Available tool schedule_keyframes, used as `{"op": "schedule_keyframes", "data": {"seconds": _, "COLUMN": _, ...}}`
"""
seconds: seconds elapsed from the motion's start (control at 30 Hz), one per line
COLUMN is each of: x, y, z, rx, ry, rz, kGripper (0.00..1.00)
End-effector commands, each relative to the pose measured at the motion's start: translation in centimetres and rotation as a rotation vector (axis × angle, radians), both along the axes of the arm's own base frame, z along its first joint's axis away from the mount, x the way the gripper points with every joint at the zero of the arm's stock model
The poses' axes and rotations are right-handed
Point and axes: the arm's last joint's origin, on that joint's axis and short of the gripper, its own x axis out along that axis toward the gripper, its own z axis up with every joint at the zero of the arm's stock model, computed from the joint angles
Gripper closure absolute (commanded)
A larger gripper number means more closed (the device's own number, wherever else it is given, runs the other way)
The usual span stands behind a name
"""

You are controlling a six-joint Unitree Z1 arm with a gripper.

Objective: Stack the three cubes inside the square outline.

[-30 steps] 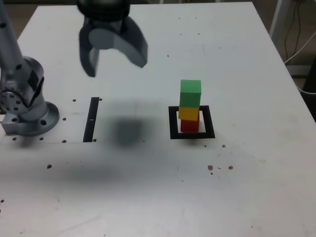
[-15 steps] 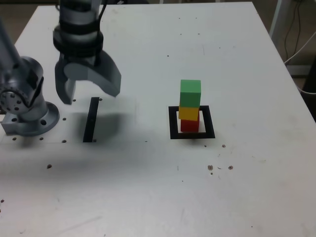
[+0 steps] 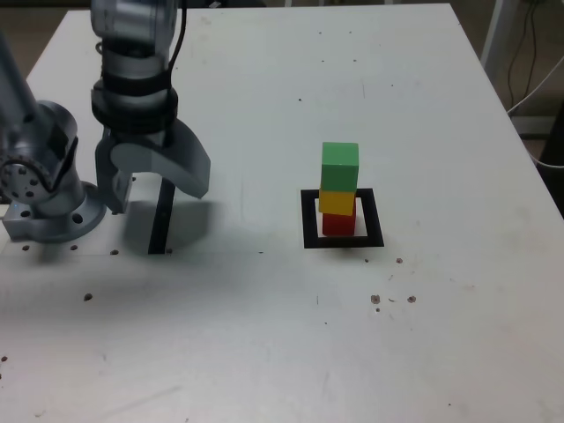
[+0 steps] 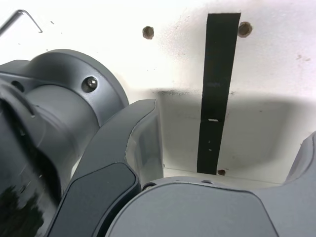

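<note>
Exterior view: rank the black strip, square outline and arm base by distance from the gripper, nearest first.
1. Black strip: just below the gripper in that view.
2. Arm base: left.
3. Square outline: far right.

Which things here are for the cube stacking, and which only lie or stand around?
For the job:
- green cube
- yellow cube
- red cube
- square outline
- gripper

Not for it:
- straight black strip
- white cable
</note>
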Motion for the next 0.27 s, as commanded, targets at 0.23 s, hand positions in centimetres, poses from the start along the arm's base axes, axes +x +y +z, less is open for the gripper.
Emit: {"op": "schedule_keyframes", "data": {"seconds": 0.23, "x": -0.08, "y": -0.01, "z": -0.36, "rx": -0.004, "ry": -0.002, "rz": 0.003, "kGripper": 0.0}}
